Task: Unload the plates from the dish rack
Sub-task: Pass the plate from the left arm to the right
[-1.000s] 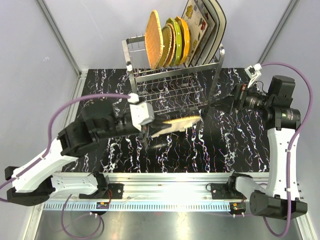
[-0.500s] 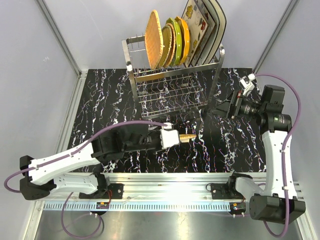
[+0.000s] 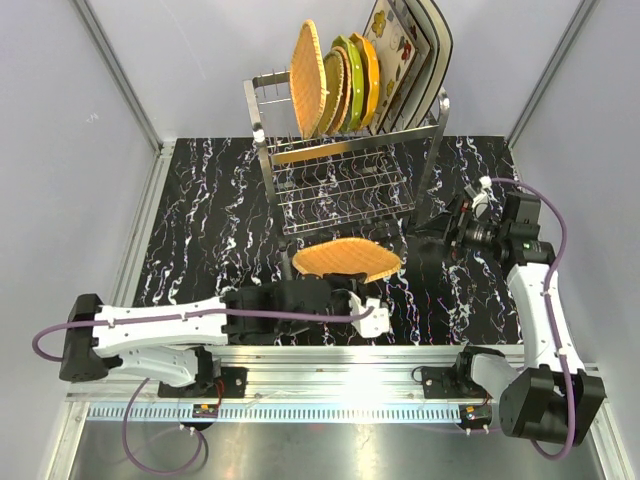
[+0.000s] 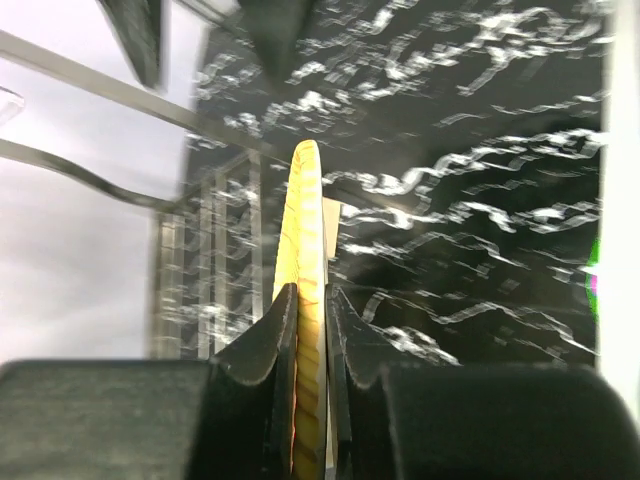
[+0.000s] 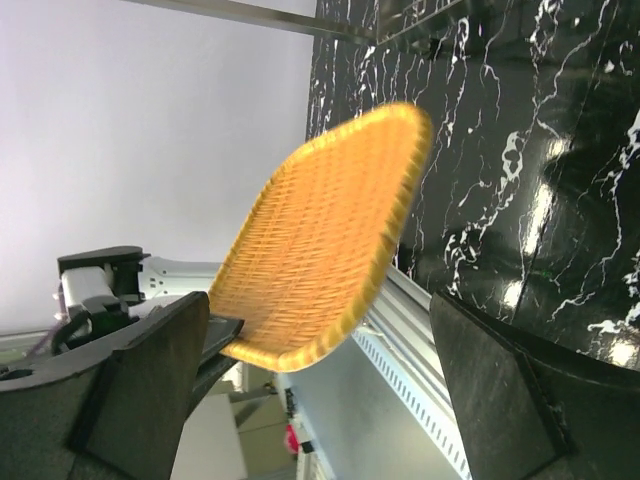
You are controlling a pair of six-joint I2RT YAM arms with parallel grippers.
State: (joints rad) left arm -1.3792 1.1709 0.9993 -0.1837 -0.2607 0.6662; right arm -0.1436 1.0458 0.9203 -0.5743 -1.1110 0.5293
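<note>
Seen from above, the left gripper [image 3: 352,292] is clenched on the near rim of a tan woven plate [image 3: 345,258]. It holds the plate above the table [image 3: 200,220], in front of the dish rack [image 3: 340,175], where the other plates [image 3: 340,75] stand upright. The left wrist view shows the plate edge-on, pinched between both fingers. In the right wrist view, the right gripper [image 5: 320,310] is spread wide and empty, facing the plate.

Rack at the back of the desk, one plate apart in front of it.
The dish rack [image 3: 345,170] stands at the far middle of the desk [image 3: 220,220], and a row of plates [image 3: 345,80] stands upright in its top tier, side by side from left to right. In front of the rack, over the desk and nearer to the arm bases, is one single plate [image 3: 346,259]; the left tool [image 3: 350,292] clamps its near edge. The right tool [image 3: 432,238], jaws wide apart, is to the right of this plate, near the rack's right front corner.
</note>
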